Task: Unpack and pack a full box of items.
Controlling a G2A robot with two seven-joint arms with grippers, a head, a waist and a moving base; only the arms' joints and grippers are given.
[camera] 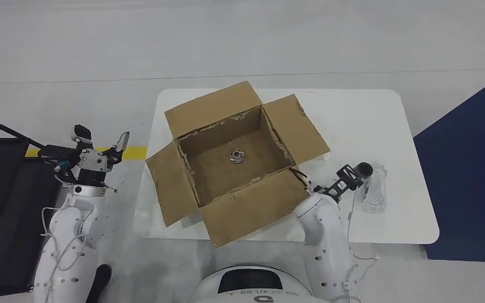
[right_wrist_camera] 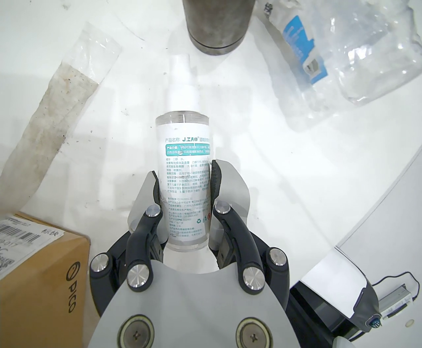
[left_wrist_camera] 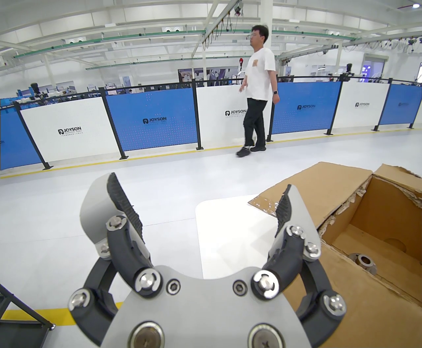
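Gripping: right gripper (right_wrist_camera: 184, 178) is clenching a spray bottle (right_wrist_camera: 183, 148) just beside the cardboard box (camera: 216, 106).
Beyond: metal cylinder (right_wrist_camera: 217, 26) and plastic bag (right_wrist_camera: 329, 59) are lying farther from the box.
Inside box: metal fitting (camera: 237, 156) is resting.
Left gripper (left_wrist_camera: 199, 184): hanging spread wide, near the box.

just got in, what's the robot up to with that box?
The right tool is shut on a clear spray bottle at the table, beside the open cardboard box. A crumpled plastic bag and a dark metal cylinder sit on the table near it. One small metal part lies inside the box. The left tool is open and empty, off the table's edge on the box's other side.
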